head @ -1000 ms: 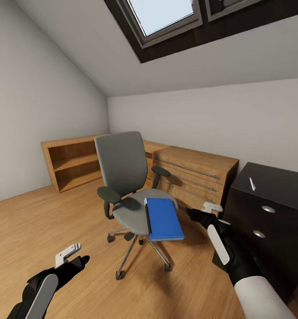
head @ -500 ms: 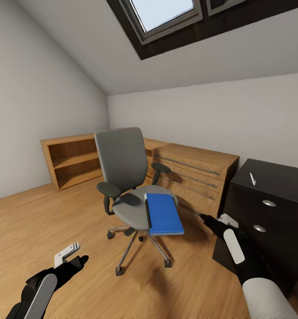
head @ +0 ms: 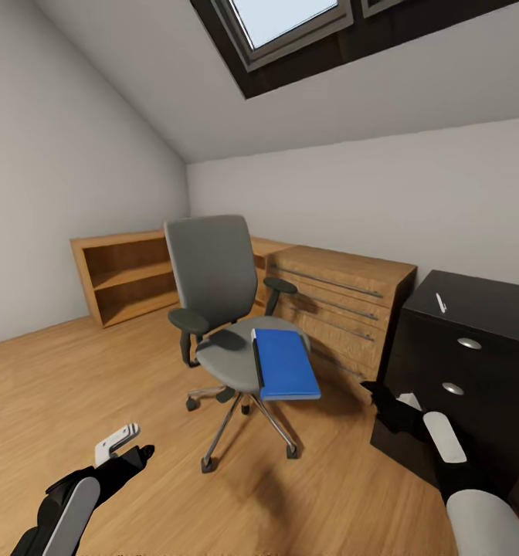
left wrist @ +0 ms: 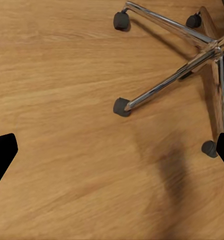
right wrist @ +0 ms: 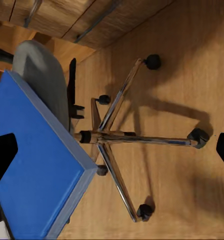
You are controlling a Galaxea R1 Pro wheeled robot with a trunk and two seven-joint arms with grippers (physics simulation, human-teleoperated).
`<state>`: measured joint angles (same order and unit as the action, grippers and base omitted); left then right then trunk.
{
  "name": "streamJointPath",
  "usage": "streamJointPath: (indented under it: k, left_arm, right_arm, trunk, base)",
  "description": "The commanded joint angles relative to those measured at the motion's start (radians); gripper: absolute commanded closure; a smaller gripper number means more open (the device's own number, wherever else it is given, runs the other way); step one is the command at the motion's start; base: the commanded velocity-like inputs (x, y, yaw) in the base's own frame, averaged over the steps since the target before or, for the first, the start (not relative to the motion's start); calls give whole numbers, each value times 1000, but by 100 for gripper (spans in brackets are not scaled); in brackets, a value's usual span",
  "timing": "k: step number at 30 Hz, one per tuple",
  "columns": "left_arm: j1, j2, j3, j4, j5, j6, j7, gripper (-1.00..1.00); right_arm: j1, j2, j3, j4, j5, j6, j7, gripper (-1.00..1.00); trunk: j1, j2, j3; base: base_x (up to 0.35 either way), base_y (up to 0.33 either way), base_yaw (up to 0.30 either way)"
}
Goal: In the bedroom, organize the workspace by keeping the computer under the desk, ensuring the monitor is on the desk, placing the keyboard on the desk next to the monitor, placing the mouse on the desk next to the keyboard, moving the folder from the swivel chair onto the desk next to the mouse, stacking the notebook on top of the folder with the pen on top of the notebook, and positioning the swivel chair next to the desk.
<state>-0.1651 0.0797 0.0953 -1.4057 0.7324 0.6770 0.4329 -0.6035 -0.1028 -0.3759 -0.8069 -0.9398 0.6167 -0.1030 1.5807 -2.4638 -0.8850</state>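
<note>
Blue folder lies flat on the swivel chair seat, overhanging its front edge. Pen rests on the black cabinet. Left pincer hangs low over the wood floor, spread, empty. Right pincer near the cabinet, also spread, empty.

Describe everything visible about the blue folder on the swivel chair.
The folder is a flat, rectangular blue item with a dark spine along one long edge and a paler rim around its cover. It is closed and lies flat on the grey seat of the swivel chair, toward the seat's front, one end overhanging the edge. Only the seat touches it; neither gripper is on it. The right wrist view shows its overhang above the chrome chair legs.
</note>
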Motion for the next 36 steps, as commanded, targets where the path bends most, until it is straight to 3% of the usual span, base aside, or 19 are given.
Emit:
streamJointPath:
  k: [1, 5, 36]
  left_arm:
    - [-1, 0, 0, -1, 11, 3, 9, -100]
    - [-1, 0, 0, -2, 11, 3, 9, -100]
    - [-1, -3, -2, -38, 12, 4, 9, -100]
  right_arm:
    - [0, -2, -1, 4, -24, 10, 4, -100]
    - [-1, -5, -1, 15, -37, 15, 27, -100]
    - [0, 6, 13, 25, -42, 12, 60, -100]
  trunk:
    - [4, -8, -4]
    - [19, -36, -17]
    - [33, -43, -137]
  base:
    - [0, 0, 0]
    - [0, 0, 0]
    - [0, 0, 0]
